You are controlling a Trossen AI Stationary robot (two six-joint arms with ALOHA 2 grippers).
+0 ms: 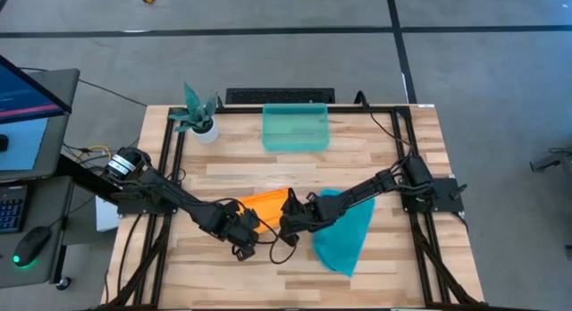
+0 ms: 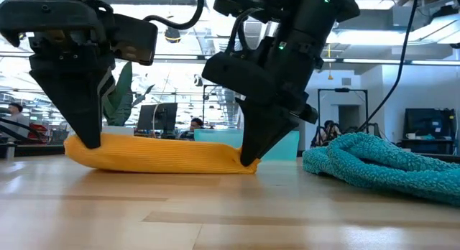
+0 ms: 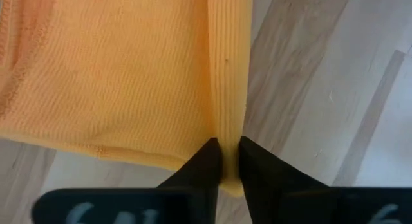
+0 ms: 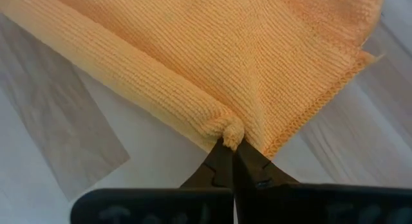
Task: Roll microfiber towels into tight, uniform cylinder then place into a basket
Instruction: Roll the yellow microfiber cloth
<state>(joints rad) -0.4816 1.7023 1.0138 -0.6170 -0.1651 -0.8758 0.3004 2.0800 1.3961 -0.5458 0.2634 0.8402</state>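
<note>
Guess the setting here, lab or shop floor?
Likely a robotics lab in an open office: a wooden table framed by arm mounts, a monitor with a keyboard beside it, and people at desks behind.

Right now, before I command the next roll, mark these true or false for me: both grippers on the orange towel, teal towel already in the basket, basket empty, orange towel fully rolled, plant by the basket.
1. Both the left gripper and right gripper pinch the orange towel's rolled edge. True.
2. The teal towel is in the basket. False: it lies rumpled on the table.
3. The basket is empty. True.
4. The orange towel is fully rolled. False: only one edge is rolled.
5. A potted plant stands beside the basket. True.
</note>
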